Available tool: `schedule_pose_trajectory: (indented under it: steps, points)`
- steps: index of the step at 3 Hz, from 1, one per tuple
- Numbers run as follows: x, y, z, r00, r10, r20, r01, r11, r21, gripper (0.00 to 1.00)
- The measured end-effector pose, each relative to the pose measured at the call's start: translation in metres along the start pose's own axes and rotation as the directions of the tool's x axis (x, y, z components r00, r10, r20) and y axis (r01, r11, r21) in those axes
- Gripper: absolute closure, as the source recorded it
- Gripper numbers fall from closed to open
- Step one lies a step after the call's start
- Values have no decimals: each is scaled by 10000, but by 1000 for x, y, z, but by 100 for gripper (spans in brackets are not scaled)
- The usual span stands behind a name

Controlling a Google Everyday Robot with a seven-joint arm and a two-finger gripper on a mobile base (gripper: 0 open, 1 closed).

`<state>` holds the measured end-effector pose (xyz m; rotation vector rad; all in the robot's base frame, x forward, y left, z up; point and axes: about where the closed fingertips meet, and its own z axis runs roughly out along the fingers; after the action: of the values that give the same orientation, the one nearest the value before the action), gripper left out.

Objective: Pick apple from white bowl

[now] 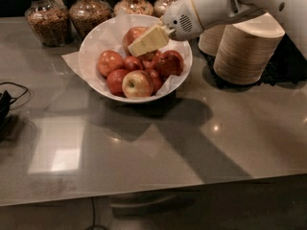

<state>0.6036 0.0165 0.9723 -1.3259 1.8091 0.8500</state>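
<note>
The white bowl (91, 44), lined with white paper, stands at the back middle of the table and holds several apples. A large orange-red and pale yellow apple (133, 33) lies at the back of the pile. My gripper (147, 41), cream-coloured at the end of the white arm, reaches in from the right and sits over the bowl, right in front of that apple and overlapping its right side. A deep red apple (170, 63) lies under the wrist. A yellower apple with a dark stem pit (137, 84) is at the front of the pile.
Stacked beige disposable bowls (244, 51) stand to the right of the white bowl, under the arm. Glass jars of grain (43, 20) line the back edge. A black cable (7, 99) lies at the left edge. The table's front edge (153, 195) runs across the bottom.
</note>
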Motion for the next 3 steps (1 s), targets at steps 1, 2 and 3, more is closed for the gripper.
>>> schedule_pose_trajectory:
  steps: [1,2,3]
  points:
    - [-10,13,-16,9961,-302,826,361,9968,-707,100]
    - [-5,39,-29,9940,-720,817,810,9904,-1121,100]
    - [10,70,-42,9916,-1237,378,1267,9879,-897,100]
